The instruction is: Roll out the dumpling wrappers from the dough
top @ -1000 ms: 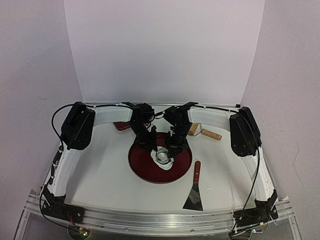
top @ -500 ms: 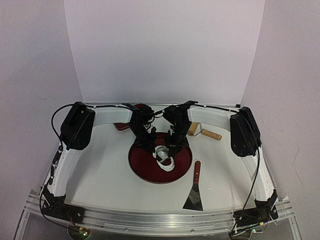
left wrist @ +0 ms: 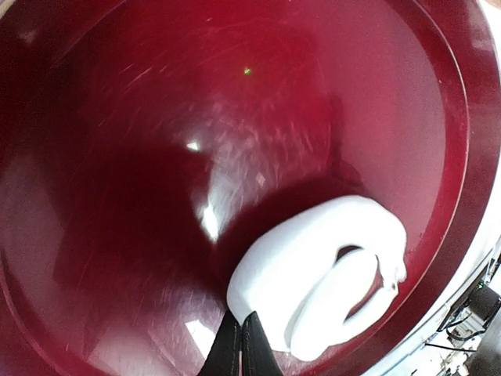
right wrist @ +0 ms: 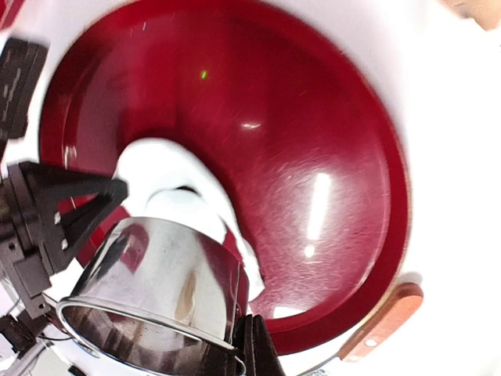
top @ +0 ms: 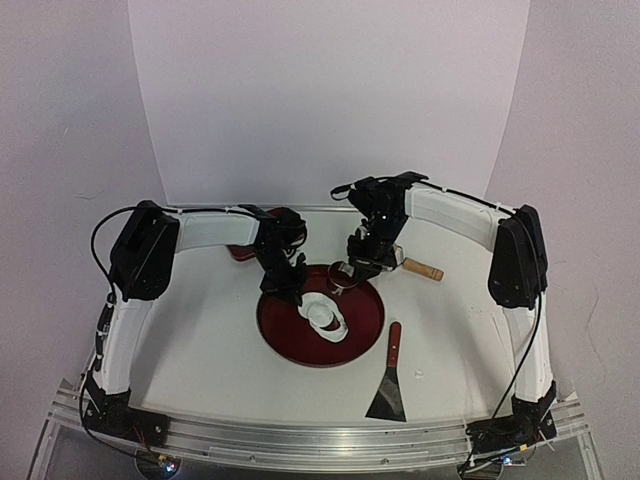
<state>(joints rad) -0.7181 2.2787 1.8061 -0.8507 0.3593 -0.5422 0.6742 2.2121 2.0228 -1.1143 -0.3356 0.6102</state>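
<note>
The dough (left wrist: 301, 247) is a soft white sheet lying in the round red tray (left wrist: 156, 117), towards its middle. A rounded dumpling wrapper (left wrist: 340, 294) sits cut free inside it, with thin crescents of red showing around the cut. The left end effector (left wrist: 239, 341) has its jaws pressed together on the dough's far left edge, and the sheet curls up there over a dark shadow. The right end effector (right wrist: 249, 345) is clamped tight on the wall of a shiny metal ring cutter (right wrist: 168, 274), holding it tilted over the far side of the tray, beside the dough. The tray rests on the white worktop (top: 210, 350). A wooden-handled rolling pin (top: 418, 266) lies beyond the tray to the right, and a scraper (top: 389, 380) with a reddish handle lies near the tray's right front.
</note>
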